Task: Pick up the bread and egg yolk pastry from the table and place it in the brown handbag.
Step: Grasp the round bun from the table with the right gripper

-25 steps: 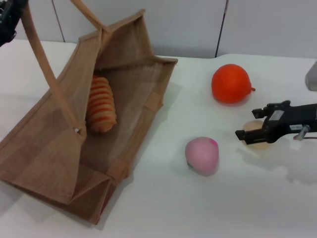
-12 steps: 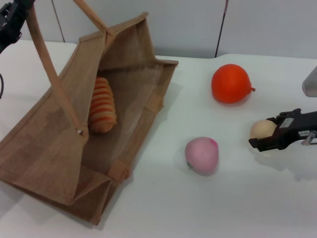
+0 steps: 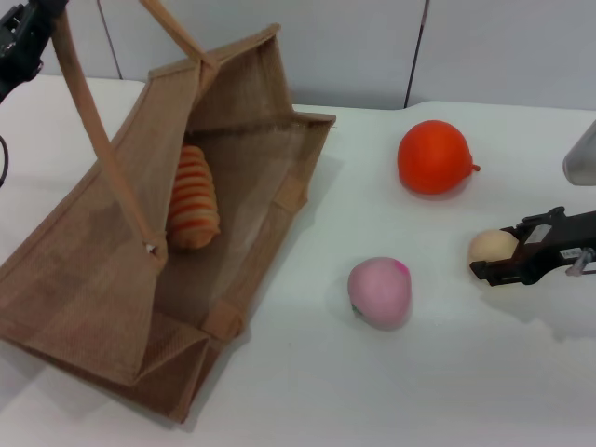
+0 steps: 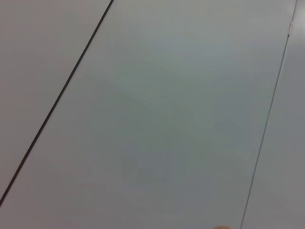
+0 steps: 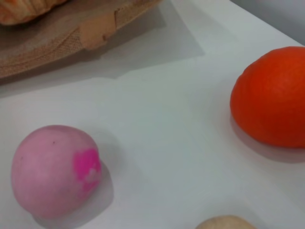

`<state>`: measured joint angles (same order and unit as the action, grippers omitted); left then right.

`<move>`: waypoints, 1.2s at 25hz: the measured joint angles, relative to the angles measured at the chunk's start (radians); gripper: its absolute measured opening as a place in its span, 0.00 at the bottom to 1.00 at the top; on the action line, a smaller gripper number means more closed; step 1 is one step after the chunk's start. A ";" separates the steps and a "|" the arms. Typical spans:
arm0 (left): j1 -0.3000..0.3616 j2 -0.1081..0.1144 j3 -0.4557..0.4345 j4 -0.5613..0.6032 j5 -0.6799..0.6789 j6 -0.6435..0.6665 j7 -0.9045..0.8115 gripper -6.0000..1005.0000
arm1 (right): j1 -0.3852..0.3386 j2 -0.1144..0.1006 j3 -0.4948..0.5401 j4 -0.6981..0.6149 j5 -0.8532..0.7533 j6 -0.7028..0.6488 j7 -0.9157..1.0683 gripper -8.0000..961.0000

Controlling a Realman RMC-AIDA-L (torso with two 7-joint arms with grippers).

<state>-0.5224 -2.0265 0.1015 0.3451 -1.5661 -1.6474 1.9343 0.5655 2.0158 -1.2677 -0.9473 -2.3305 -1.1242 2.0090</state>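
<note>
The brown handbag lies tilted open on the table's left, its long handle drawn up toward my left gripper at the top-left corner. Inside the bag rests the striped bread; the right wrist view catches its end above the bag's edge. The small beige egg yolk pastry sits on the table at the right. My right gripper is open, its fingertips straddling the pastry's right side. In the right wrist view only the pastry's top peeks in.
A pink ball lies between the bag and the pastry. A round orange fruit sits behind them. A grey object shows at the right edge. The left wrist view holds only a pale panelled wall.
My right gripper has lowered to the egg yolk pastry and begun to close around it. The pastry, the bag and the bread have stayed put.
</note>
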 joint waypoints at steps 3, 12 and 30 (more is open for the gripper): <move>0.000 0.000 0.000 0.000 0.001 0.000 0.000 0.12 | 0.001 0.000 -0.001 -0.001 -0.001 -0.002 -0.002 0.71; -0.008 0.001 0.000 0.000 0.019 0.002 0.000 0.12 | -0.001 -0.002 0.040 -0.003 -0.002 -0.002 -0.010 0.65; -0.026 0.002 0.001 0.000 0.030 0.015 -0.001 0.12 | -0.012 0.002 0.073 -0.071 0.023 0.000 -0.035 0.54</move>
<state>-0.5481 -2.0248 0.1029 0.3451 -1.5356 -1.6323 1.9330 0.5532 2.0181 -1.1947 -1.0184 -2.3072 -1.1241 1.9742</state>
